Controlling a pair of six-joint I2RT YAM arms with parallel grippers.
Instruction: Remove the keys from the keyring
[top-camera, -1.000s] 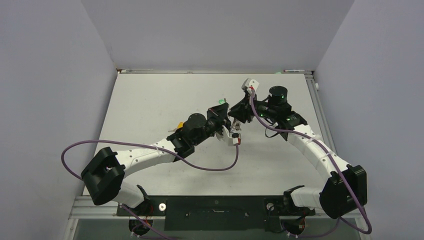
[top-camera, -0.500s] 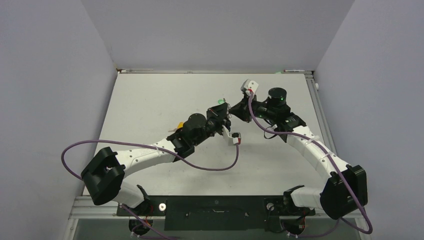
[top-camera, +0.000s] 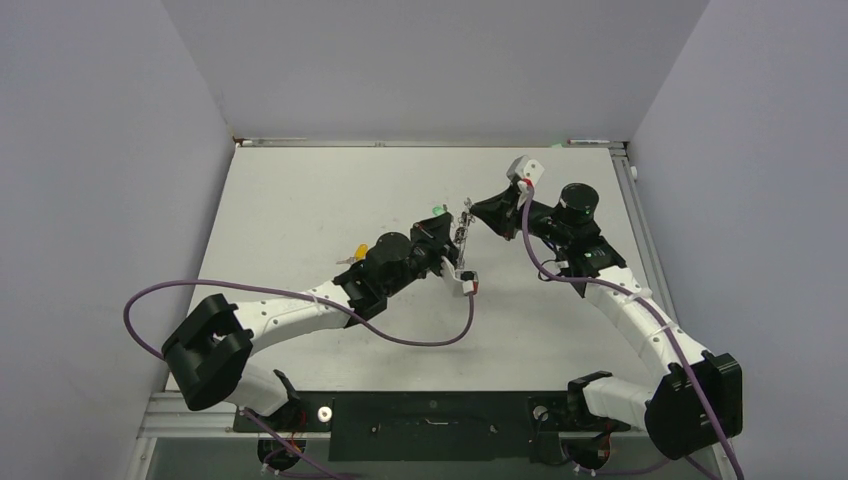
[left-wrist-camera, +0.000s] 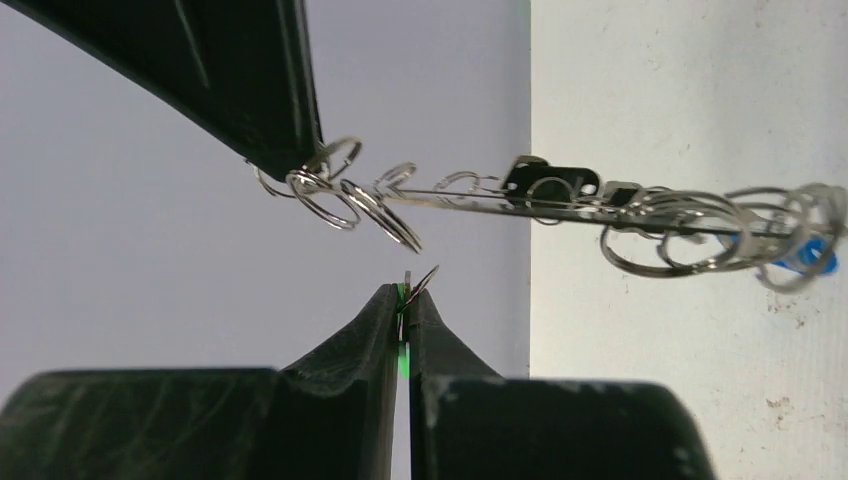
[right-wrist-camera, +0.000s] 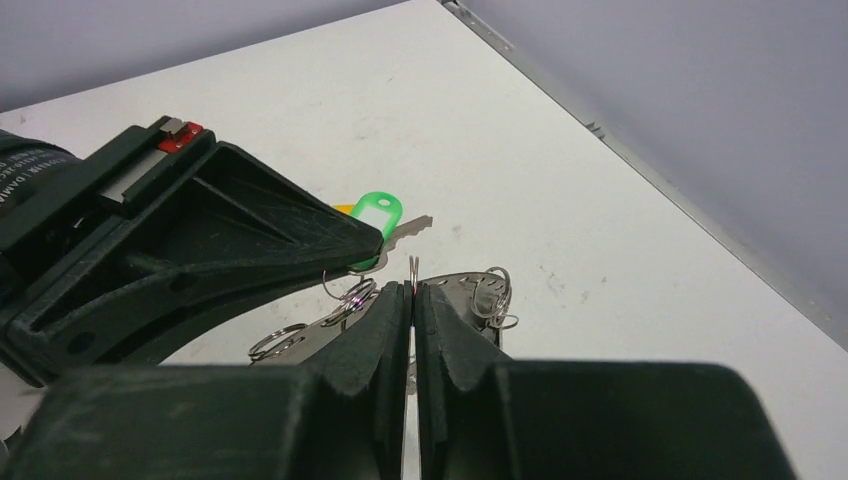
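Left pincer (left-wrist-camera: 403, 300) tight on a green key (right-wrist-camera: 373, 218), right pincer (right-wrist-camera: 412, 290) seemingly tight on the keyring (right-wrist-camera: 455, 283).

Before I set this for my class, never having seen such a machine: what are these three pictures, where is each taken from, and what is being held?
Two robot arms stand at a white table, each ending in a two-finger gripper. The wide picture looks down from above; the other two come from a camera on each wrist, so the black wedges at their bottom edge are that arm's own fingers. The left gripper is shut on a wire loop. The right gripper is shut on the keyring, a bunch of rings held in the air between them; a blue key lies on the table behind it. A yellow key lies on the table. A green key sits by the left gripper; whether held, I cannot tell.
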